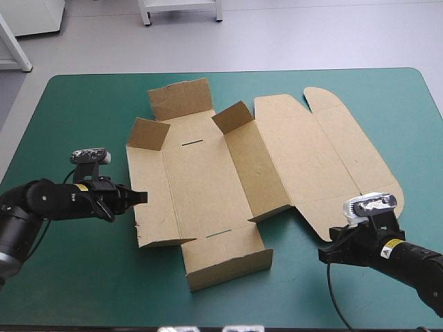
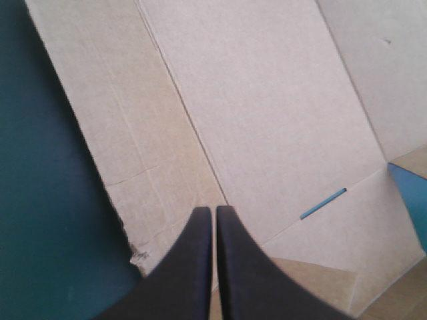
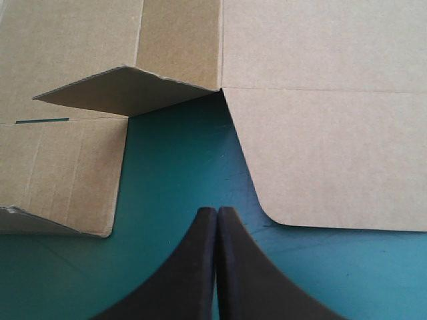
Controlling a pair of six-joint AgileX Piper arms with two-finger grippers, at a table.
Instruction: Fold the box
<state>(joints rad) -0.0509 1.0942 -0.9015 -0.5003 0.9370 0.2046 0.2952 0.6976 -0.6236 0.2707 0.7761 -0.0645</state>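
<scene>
Brown box (image 1: 208, 173) between left gripper (image 1: 140, 197) and right gripper (image 1: 324, 254)

The left arm (image 1: 41, 200) and right arm (image 1: 415, 266) are black and round-jointed, each with a small yellow label (image 1: 82, 187). The left tool (image 1: 142, 197) and right tool (image 1: 322, 254) have black, curved, fin-like fingers (image 2: 190, 267).

You see whole table (image 1: 83, 277) from above-behind; wrist views look low and close at box (image 1: 201, 180) from opposite sides, sharing near slot (image 2: 323, 203).

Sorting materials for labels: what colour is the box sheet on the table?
Plain brown, with no print. The box shows best in the high view.
</scene>
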